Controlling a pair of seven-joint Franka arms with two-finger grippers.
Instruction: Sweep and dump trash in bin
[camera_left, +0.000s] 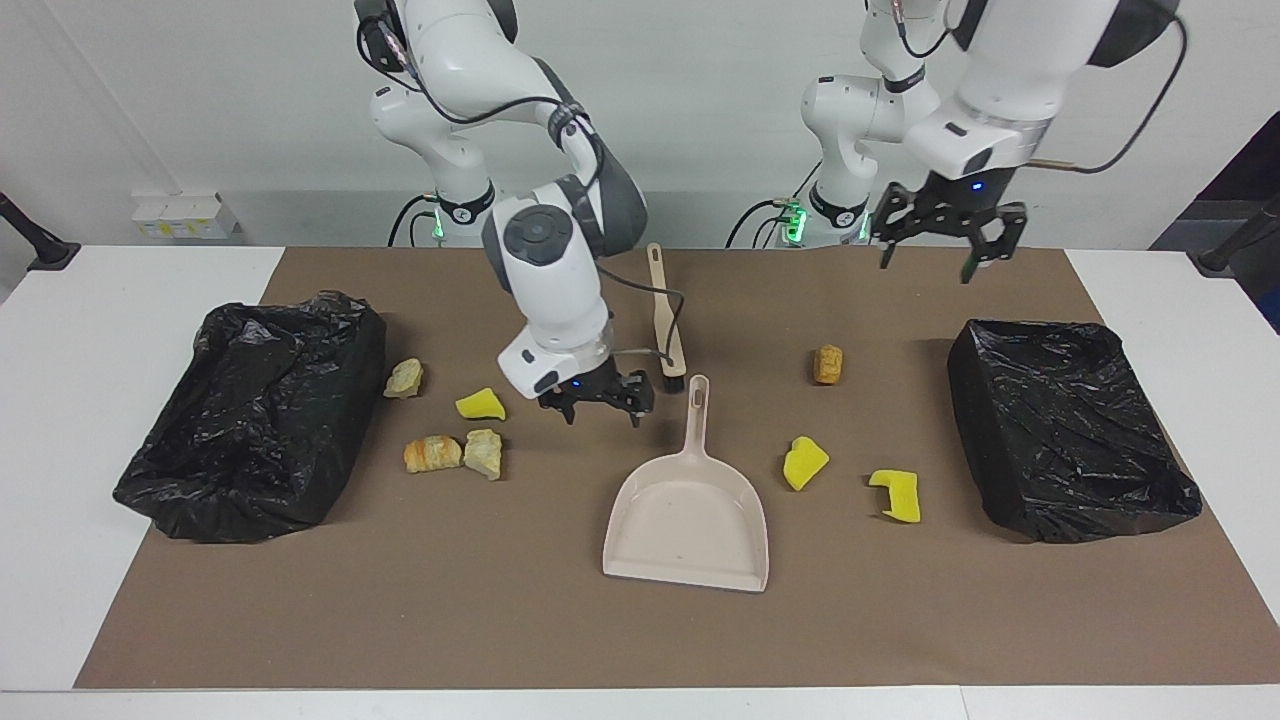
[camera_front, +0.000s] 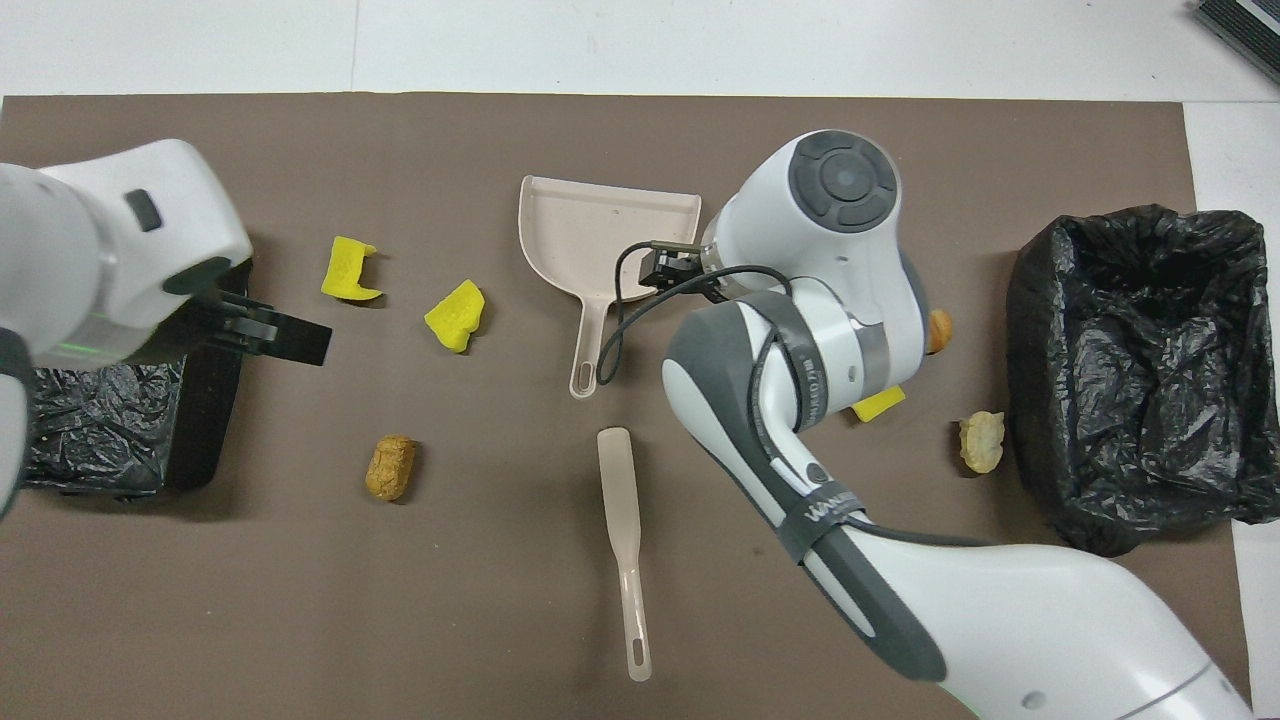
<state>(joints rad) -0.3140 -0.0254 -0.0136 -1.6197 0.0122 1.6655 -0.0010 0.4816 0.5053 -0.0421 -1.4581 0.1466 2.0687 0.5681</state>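
- While both arms hang above the brown mat, neither gripper holds anything.
- Right gripper: well above the mat, just beside the handle of the beige plastic dustpan; its fingers stand apart and empty. In the overhead view the arm covers most of this gripper.
- Left gripper: raised over the mat near the left arm's end, fingers spread wide, empty.
- Beige long-handled brush: flat on the mat, nearer to the robots than the dustpan, its dark bristle end close to the dustpan's handle tip.
- Trash toward the right arm's end: a yellow sponge chunk, a pale tan lump beside the crumpled black bag-lined bin, and two bread-like lumps, an orange-brown one touching a paler one.
- Trash toward the left arm's end: an orange-brown lump, a yellow sponge wedge and a notched yellow sponge piece, all apart from each other.
- Second black bag-lined bin: at the left arm's end.
- All seven scraps lie on the mat, none in the dustpan or a bin.
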